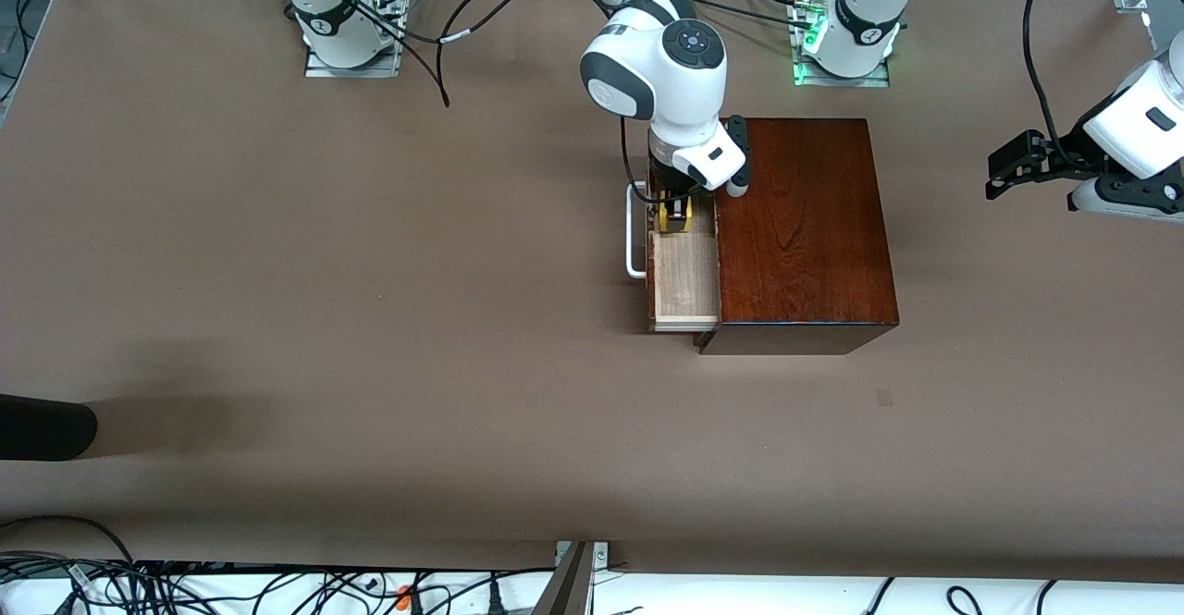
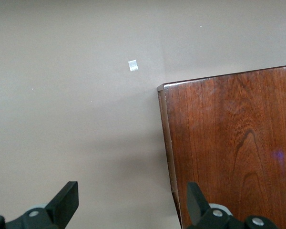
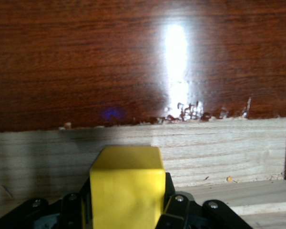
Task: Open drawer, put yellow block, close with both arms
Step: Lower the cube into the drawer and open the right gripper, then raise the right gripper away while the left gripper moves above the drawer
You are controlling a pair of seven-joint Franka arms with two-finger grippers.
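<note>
Right claw (image 1: 674, 217) clamped on yellow block (image 3: 127, 186), low inside open drawer (image 1: 685, 280). Left claw (image 2: 133, 200) wide open, empty, waiting over desk (image 1: 370, 319). Risk: late release drags block out.

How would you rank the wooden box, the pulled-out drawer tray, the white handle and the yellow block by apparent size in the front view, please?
1. Wooden box, by far the largest.
2. Drawer tray, its visible part.
3. Handle, long but thin.
4. Yellow block, smallest, partly hidden in the right gripper over the tray.
</note>
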